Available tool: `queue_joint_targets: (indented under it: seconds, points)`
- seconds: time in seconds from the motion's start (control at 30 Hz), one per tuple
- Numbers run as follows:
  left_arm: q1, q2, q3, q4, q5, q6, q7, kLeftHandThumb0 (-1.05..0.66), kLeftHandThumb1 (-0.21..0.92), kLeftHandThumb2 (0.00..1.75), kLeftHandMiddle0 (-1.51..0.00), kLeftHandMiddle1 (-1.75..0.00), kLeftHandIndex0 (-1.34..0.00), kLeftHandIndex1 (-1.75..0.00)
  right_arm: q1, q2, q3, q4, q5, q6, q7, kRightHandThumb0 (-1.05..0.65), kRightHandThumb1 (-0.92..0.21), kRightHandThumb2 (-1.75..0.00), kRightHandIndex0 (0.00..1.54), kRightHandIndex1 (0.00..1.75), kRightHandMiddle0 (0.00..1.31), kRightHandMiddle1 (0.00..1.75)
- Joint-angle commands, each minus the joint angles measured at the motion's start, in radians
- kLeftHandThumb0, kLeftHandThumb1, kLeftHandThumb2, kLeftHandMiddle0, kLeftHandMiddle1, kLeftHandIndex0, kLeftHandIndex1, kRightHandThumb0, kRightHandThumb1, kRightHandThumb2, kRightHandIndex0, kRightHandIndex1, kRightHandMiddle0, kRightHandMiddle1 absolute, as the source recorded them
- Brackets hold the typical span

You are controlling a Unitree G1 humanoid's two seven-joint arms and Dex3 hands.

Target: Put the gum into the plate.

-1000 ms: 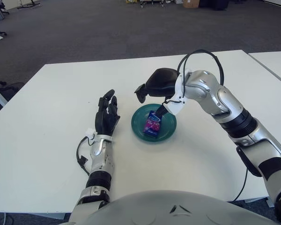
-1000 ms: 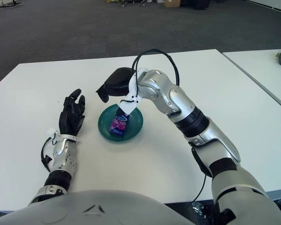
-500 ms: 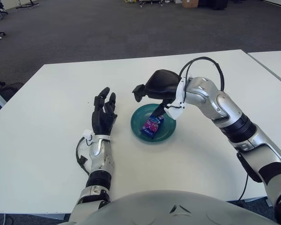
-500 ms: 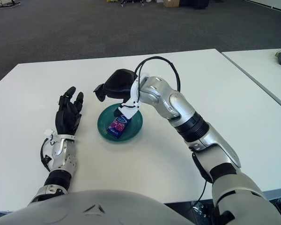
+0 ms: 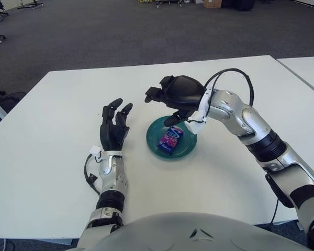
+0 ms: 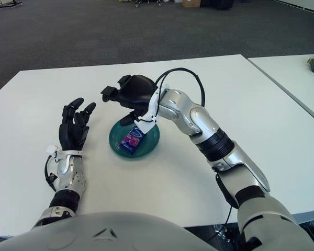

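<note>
The gum pack [image 5: 170, 139], purple and pink, lies flat inside the round green plate [image 5: 188, 149] in the middle of the white table. My right hand [image 5: 170, 99] hovers just above the plate's far edge with its fingers spread apart, holding nothing; one finger points down close to the gum without gripping it. My left hand [image 5: 114, 127] is raised to the left of the plate, fingers spread and empty.
A black cable loops over my right forearm [image 5: 235, 104]. A second white table [image 5: 309, 70] stands to the right, across a narrow gap. Grey carpet lies beyond the far table edge.
My right hand has let go of the gum, spread its fingers and lifted up and back from the plate. The gum now lies flat. The left hand's fingers have fanned out a little.
</note>
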Motion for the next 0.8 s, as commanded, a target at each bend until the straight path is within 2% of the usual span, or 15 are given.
queue_joint_targets:
  seconds: [0.0, 0.07, 0.17, 0.23, 0.3, 0.4, 0.43, 0.47, 0.57, 0.67, 0.77]
  points:
    - [0.140, -0.156, -0.032, 0.051, -0.023, 0.027, -0.030, -0.72, 0.92, 0.73, -0.37, -0.21, -0.08, -0.96, 0.069, -0.022, -0.093, 0.057, 0.058, -0.010, -0.104, -1.00, -0.92, -1.02, 0.27, 0.12, 0.00, 0.64]
    - [0.143, -0.146, -0.033, 0.051, -0.025, 0.036, -0.030, -0.73, 0.92, 0.76, -0.35, -0.16, -0.05, -0.93, 0.085, -0.015, -0.105, 0.081, 0.072, -0.015, -0.132, -1.01, -0.92, -1.00, 0.26, 0.08, 0.00, 0.61]
    - [0.083, -0.105, 0.009, 0.139, -0.031, 0.073, -0.016, -0.77, 0.92, 0.79, -0.32, -0.11, -0.02, -0.89, 0.092, 0.045, -0.155, 0.239, 0.167, -0.009, -0.210, -1.01, -0.92, -0.96, 0.23, 0.05, 0.00, 0.56]
    - [0.054, -0.087, 0.039, 0.196, -0.035, 0.083, -0.015, -0.79, 0.92, 0.79, -0.31, -0.08, -0.01, -0.88, 0.106, 0.079, -0.201, 0.303, 0.269, -0.022, -0.237, -1.00, -0.92, -0.93, 0.21, 0.03, 0.00, 0.50]
    - [0.068, -0.085, 0.038, 0.175, -0.021, 0.091, -0.007, -0.80, 0.92, 0.79, -0.30, -0.07, -0.02, -0.88, 0.132, 0.117, -0.257, 0.376, 0.389, -0.055, -0.256, -0.99, -0.92, -0.91, 0.18, 0.02, 0.00, 0.44]
    - [0.081, -0.073, 0.038, 0.155, -0.003, 0.102, -0.007, -0.80, 0.92, 0.78, -0.31, -0.07, -0.04, -0.89, 0.140, 0.206, -0.356, 0.631, 0.583, -0.163, -0.273, -0.98, -0.92, -0.89, 0.15, 0.01, 0.00, 0.37]
    - [0.084, -0.069, 0.039, 0.151, -0.001, 0.106, -0.009, -0.80, 0.92, 0.78, -0.31, -0.06, -0.05, -0.89, 0.137, 0.228, -0.374, 0.688, 0.615, -0.187, -0.280, -0.97, -0.92, -0.89, 0.14, 0.00, 0.00, 0.35]
    - [0.090, -0.065, 0.036, 0.142, 0.010, 0.107, -0.003, -0.80, 0.92, 0.78, -0.32, -0.06, -0.06, -0.90, 0.136, 0.281, -0.409, 0.727, 0.672, -0.197, -0.296, -0.97, -0.92, -0.88, 0.13, 0.00, 0.00, 0.35]
    - [0.101, -0.050, 0.031, 0.130, 0.039, 0.106, 0.012, -0.80, 0.92, 0.79, -0.32, -0.06, -0.08, -0.91, 0.149, 0.427, -0.486, 0.763, 0.810, -0.223, -0.353, -0.93, -0.92, -0.82, 0.13, 0.00, 0.00, 0.35]
    - [0.103, -0.034, 0.032, 0.129, 0.066, 0.101, 0.031, -0.81, 0.92, 0.80, -0.32, -0.05, -0.08, -0.91, 0.207, 0.480, -0.536, 0.779, 0.882, -0.304, -0.377, -0.90, -0.92, -0.76, 0.14, 0.01, 0.00, 0.40]
    - [0.108, -0.027, 0.033, 0.120, 0.085, 0.098, 0.043, -0.82, 0.92, 0.80, -0.31, -0.05, -0.07, -0.90, 0.233, 0.509, -0.558, 0.801, 0.907, -0.344, -0.384, -0.85, -0.92, -0.73, 0.15, 0.01, 0.00, 0.45]
